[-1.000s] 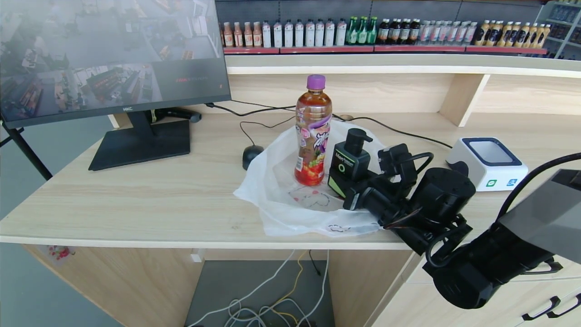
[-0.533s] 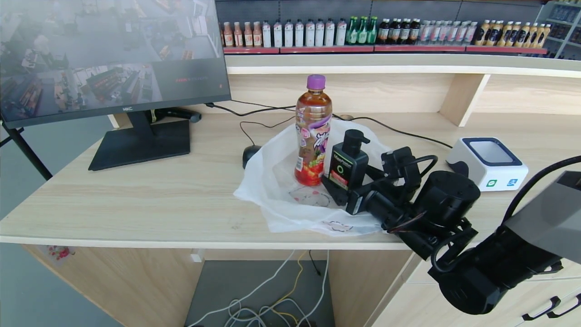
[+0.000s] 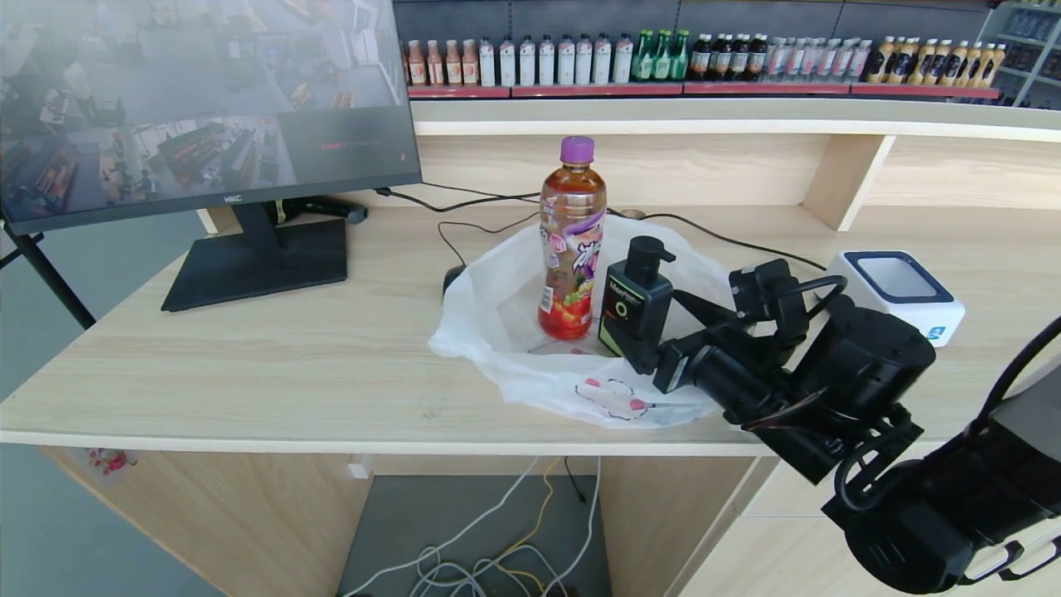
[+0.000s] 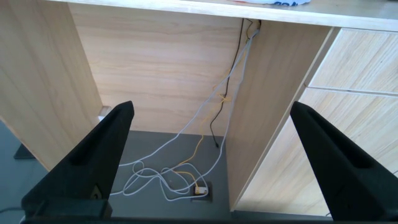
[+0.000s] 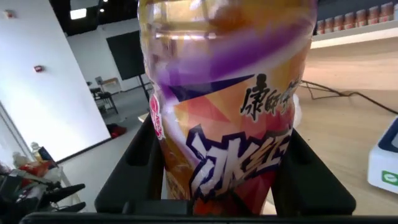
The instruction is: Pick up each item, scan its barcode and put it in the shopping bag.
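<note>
A tea bottle (image 3: 571, 240) with a purple cap stands upright on the flattened white shopping bag (image 3: 530, 373) on the counter. A black pump bottle (image 3: 632, 303) stands upright right beside it, also on the bag. My right gripper (image 3: 656, 327) is open, with one finger at the pump bottle's base and the other behind it. In the right wrist view the tea bottle (image 5: 227, 106) looms close between the black fingers (image 5: 134, 168). My left gripper (image 4: 211, 162) hangs open below the counter, holding nothing.
A white barcode scanner (image 3: 895, 290) sits at the right of the wooden counter (image 3: 249, 356). A monitor (image 3: 207, 99) on a black stand fills the left. A black mouse (image 3: 452, 275) peeks out behind the bag. Cables (image 4: 186, 180) lie on the floor under the counter.
The pump bottle is still upright on the bag. My right arm has drawn back to the right while the bottle stayed put. The bag's front edge shifted.
</note>
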Controlling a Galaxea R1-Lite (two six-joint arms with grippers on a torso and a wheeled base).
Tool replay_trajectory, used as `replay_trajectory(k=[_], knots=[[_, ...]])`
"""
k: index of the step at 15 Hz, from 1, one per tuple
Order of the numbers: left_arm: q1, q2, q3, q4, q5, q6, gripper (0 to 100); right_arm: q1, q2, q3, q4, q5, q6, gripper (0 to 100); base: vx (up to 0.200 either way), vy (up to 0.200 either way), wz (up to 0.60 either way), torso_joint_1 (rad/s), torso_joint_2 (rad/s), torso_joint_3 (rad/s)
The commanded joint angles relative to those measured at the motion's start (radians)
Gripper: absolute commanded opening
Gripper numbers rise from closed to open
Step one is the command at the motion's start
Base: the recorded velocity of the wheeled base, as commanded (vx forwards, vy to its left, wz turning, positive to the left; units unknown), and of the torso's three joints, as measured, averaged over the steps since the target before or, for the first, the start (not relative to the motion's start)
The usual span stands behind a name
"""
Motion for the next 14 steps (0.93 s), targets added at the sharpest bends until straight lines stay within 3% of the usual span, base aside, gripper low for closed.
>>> replay_trajectory(k=[1, 4, 8, 10, 14], knots=[[0.0, 0.0, 0.0, 0.0, 0.0, -0.001, 100, -0.019, -0.012, 0.019, 0.029, -0.032, -0.039, 0, 0.0, 0.0, 0.0, 0.0, 0.0, 0.0], [0.0, 0.0, 0.0, 0.0, 0.0, 0.001, 100, -0.019, -0.033, 0.01, 0.098, -0.239, -0.142, 0, 0.0, 0.0, 0.0, 0.0, 0.0, 0.0], [0.0, 0.0, 0.0, 0.0, 0.0, -0.001, 100, -0.02, -0.105, 0.013, 0.167, -0.368, -0.318, 0, 0.0, 0.0, 0.0, 0.0, 0.0, 0.0], [0.0, 0.0, 0.0, 0.0, 0.0, -0.001, 100, -0.083, -0.141, 0.004, 0.184, -0.483, -0.338, 0, 0.0, 0.0, 0.0, 0.0, 0.0, 0.0], [0.0, 0.0, 0.0, 0.0, 0.0, 0.002, 100, -0.159, -0.164, 0.005, 0.181, -0.492, -0.432, 0, 0.0, 0.0, 0.0, 0.0, 0.0, 0.0]])
